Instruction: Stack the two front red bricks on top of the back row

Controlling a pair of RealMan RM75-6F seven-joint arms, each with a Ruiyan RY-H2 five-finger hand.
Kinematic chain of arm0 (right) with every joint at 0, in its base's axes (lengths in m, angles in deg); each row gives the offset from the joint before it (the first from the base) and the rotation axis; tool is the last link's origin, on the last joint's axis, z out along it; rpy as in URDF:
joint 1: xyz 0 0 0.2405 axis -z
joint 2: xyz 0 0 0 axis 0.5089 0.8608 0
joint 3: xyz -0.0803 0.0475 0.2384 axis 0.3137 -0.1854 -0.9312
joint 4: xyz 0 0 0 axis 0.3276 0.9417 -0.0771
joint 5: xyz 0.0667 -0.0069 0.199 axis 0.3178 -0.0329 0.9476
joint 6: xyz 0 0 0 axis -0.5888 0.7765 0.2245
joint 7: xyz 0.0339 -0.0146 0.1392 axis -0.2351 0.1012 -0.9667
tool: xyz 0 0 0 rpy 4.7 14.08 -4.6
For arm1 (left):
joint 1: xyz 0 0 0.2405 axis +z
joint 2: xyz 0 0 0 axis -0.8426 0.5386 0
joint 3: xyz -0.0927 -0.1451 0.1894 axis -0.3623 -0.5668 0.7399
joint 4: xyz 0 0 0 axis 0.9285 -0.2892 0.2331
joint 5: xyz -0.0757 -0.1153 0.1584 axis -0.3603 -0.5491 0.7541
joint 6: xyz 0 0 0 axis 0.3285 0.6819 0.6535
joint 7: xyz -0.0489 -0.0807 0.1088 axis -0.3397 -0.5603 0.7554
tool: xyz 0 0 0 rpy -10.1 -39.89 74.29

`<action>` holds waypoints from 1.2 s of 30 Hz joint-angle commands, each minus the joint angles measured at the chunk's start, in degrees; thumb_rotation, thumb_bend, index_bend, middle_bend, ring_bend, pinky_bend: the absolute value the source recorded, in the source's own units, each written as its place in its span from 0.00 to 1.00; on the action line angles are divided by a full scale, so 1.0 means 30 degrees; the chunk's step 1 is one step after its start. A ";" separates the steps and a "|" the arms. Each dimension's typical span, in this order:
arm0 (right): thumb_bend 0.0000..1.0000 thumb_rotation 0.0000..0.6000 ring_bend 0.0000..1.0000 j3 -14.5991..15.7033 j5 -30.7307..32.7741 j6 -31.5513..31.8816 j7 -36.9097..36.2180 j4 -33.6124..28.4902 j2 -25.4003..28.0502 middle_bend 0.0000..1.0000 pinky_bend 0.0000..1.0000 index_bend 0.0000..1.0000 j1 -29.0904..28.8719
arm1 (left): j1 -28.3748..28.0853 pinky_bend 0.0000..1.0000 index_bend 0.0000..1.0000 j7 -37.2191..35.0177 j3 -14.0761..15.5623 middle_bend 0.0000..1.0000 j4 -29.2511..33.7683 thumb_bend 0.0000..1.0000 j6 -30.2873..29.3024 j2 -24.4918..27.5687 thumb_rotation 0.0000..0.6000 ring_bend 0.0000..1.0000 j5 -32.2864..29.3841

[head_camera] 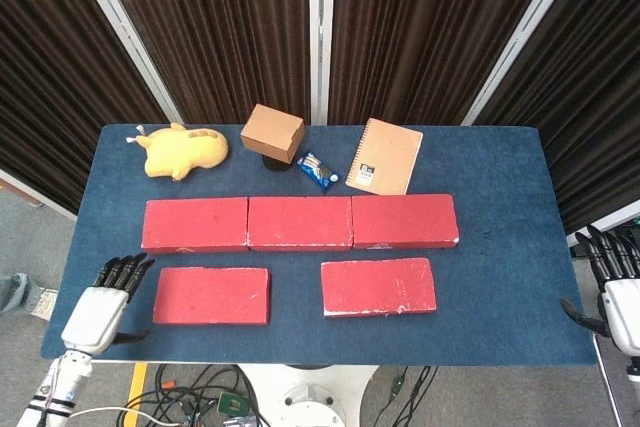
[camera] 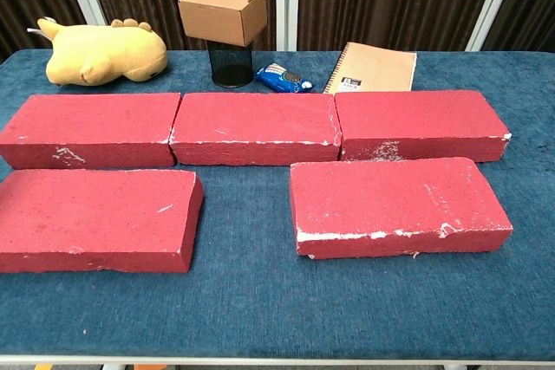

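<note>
Three red bricks lie end to end as the back row (head_camera: pixel 300 223) (camera: pixel 253 127) across the blue table. In front of it lie the front left brick (head_camera: pixel 211 295) (camera: pixel 95 219) and the front right brick (head_camera: pixel 378 286) (camera: pixel 396 205), flat and apart from each other. My left hand (head_camera: pixel 103 304) hovers over the table's front left corner, a little left of the front left brick, fingers spread and holding nothing. Off the table's right edge my right hand (head_camera: pixel 620 287) is spread open and empty. Neither hand shows in the chest view.
At the back stand a yellow plush toy (head_camera: pixel 182 150) (camera: pixel 100 53), a cardboard box (head_camera: pixel 272 132) (camera: pixel 223 11) on a black mesh cup (camera: pixel 231 65), a blue packet (head_camera: pixel 317 171) (camera: pixel 284 78) and a brown spiral notebook (head_camera: pixel 385 156) (camera: pixel 375 68). Dark curtains hang behind the table.
</note>
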 commanded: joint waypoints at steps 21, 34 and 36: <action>0.11 1.00 0.00 -0.0207 0.0531 -0.0477 -0.0863 0.0693 -0.0075 0.00 0.00 0.00 -0.0145 | -0.2867 0.00 0.00 0.2107 -0.0846 0.00 -0.0340 0.00 0.4667 -0.3521 1.00 0.00 -0.4214; 0.10 1.00 0.00 -0.0145 0.0633 -0.0846 -0.1033 0.0951 -0.0225 0.00 0.00 0.00 -0.0243 | -0.4389 0.00 0.00 0.3202 -0.1238 0.00 -0.1070 0.00 0.5909 -0.4209 1.00 0.00 -0.5830; 0.11 1.00 0.00 -0.0132 0.0635 -0.0887 -0.1052 0.0995 -0.0240 0.00 0.00 0.00 -0.0253 | -0.4593 0.00 0.00 0.3244 -0.1236 0.00 -0.1155 0.00 0.6164 -0.4152 1.00 0.00 -0.6183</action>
